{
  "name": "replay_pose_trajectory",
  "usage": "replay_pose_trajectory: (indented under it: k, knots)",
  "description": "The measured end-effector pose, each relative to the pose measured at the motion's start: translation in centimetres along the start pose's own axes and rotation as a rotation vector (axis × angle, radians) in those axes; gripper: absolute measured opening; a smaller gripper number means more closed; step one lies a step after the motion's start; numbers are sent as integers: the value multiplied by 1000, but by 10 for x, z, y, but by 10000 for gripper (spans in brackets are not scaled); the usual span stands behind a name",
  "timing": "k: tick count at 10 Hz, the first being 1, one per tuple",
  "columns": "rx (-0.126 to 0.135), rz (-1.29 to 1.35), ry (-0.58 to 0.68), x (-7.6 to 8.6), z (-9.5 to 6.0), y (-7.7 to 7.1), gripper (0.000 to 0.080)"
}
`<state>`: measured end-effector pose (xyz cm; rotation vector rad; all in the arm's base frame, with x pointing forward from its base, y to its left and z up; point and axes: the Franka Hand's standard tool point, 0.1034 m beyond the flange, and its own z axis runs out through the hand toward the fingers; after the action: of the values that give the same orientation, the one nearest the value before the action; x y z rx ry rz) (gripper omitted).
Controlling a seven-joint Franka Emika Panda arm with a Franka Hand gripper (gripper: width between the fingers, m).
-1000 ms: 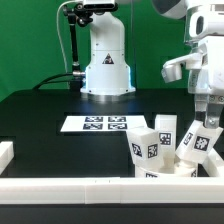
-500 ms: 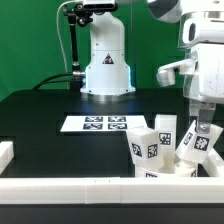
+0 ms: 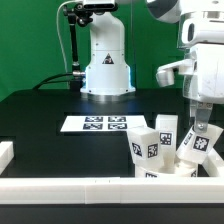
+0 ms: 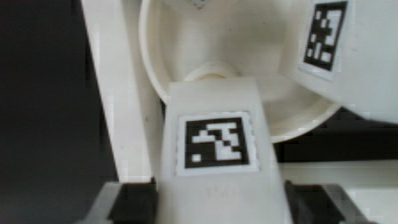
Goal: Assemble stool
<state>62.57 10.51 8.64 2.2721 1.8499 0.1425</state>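
1. Big black table [image 3: 60, 150] with a white border rail [image 3: 90, 187] along the near edge; the marker board [image 3: 94, 124] lies flat mid-table.
2. Stool parts [image 3: 150, 145] are all bunched at the exterior view's right, hard against the rail, crowding each other.
3. The claw [image 3: 200, 128] is squeezed in on one tagged leg [image 4: 217, 140], the round seat [image 4: 214, 40] right behind it.

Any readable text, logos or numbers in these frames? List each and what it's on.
No readable words or numbers anywhere.
Black triangular sign on the white robot base: too small to read.
Black-and-white square tags on the marker board: patterns only, no text.
Square tags on the stool legs: patterns only.
Wrist view, tag on the leg between the fingers: pattern only, no characters.
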Motion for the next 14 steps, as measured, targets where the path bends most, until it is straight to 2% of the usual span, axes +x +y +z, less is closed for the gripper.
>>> replay_pose_trajectory:
  k: [1, 2, 3, 4, 5, 6, 12, 14]
  knots:
    - [12, 17, -6, -2, 0, 0, 340]
    - [73, 76, -47, -11, -1, 0, 340]
    - [100, 136, -56, -17, 0, 4, 340]
    - [124, 231, -55, -20, 1, 3, 340]
    - [158, 293, -46, -23, 2, 2, 340]
    - [177, 357, -29, -26, 2, 5, 340]
    - [163, 809, -63, -26, 2, 6, 340]
    - [136, 1010, -32, -27, 4, 6, 340]
